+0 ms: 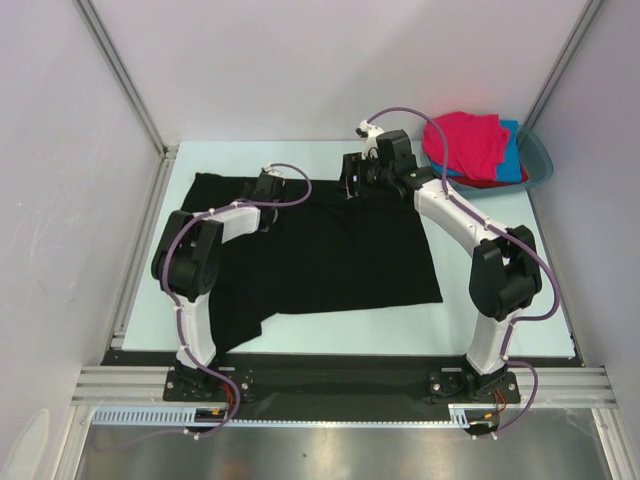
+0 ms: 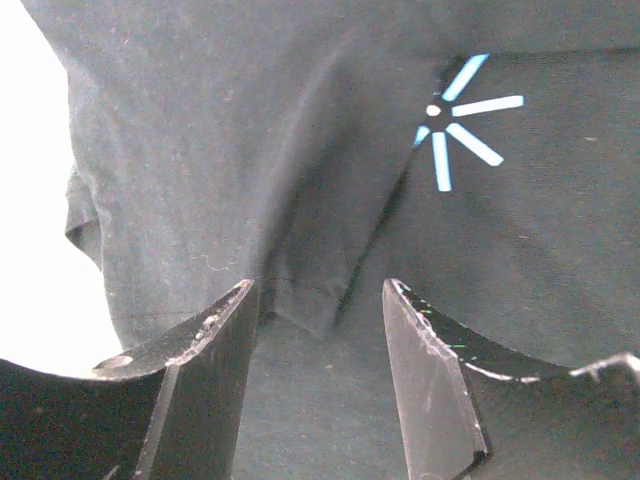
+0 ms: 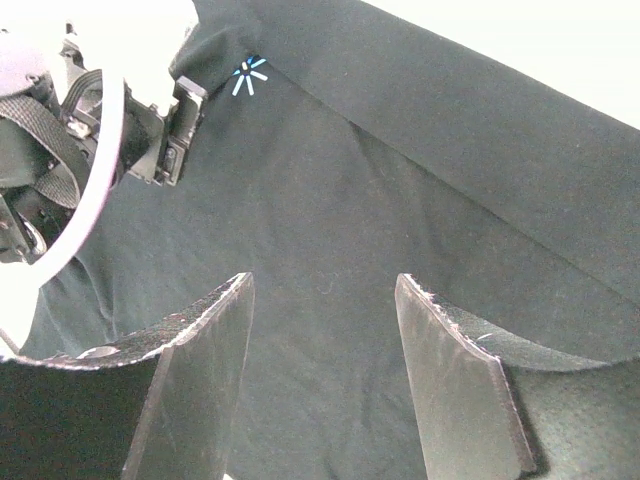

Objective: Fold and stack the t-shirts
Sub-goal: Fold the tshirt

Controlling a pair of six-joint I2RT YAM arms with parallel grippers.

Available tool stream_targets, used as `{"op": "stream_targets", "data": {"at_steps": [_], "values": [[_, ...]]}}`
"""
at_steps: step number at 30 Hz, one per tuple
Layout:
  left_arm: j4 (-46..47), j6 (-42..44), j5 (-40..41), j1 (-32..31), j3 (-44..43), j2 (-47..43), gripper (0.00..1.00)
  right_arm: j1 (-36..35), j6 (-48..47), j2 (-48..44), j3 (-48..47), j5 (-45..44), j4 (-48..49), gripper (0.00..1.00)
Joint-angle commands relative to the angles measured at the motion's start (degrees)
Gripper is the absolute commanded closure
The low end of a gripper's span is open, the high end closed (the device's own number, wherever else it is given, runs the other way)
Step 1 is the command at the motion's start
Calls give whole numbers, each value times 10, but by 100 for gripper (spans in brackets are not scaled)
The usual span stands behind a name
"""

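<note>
While both arms reach forward over the tabletop (image 1: pixel 400 325), each elbow sits raised and each wrist dips toward the far edge of the black shirt (image 1: pixel 330 250).

Left gripper (image 2: pixel 318 290): jaws apart, low over a raised fold of the cloth; nothing clamped.

Right gripper (image 3: pixel 323 285): jaws apart above flat cloth, nothing held.

Black shirt: spread across the tabletop's middle, its left part rumpled toward the near edge, with a pale-blue spoked mark (image 2: pixel 455 115) on it.

Pink shirt (image 1: pixel 465 140), blue shirt (image 1: pixel 512 160) and red shirt (image 1: pixel 485 182): heaped in the basin (image 1: pixel 540 150) at the far right corner.
</note>
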State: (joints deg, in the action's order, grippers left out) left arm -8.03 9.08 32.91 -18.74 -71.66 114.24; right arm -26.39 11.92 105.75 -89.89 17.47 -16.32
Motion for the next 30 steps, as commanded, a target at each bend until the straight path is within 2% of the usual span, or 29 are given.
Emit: {"op": "stream_targets", "data": {"at_steps": [1,2,5,16,25,30], "values": [[14,21,15,-11,-7,13,42,1,2,0,-13,11,17,35],[9,20,15,-10,-9,19,46,2,2,0,-13,10,16,36],[2,21,25,-10,-17,34,53,4,0,-3,-15,10,15,35],[1,36,60,-9,-41,60,53,6,-1,-3,-15,10,10,35],[-1,33,44,-4,-42,56,54,6,-1,-1,-16,9,9,36],[-10,30,47,3,-42,59,68,7,-1,-3,-14,6,8,36]]}}
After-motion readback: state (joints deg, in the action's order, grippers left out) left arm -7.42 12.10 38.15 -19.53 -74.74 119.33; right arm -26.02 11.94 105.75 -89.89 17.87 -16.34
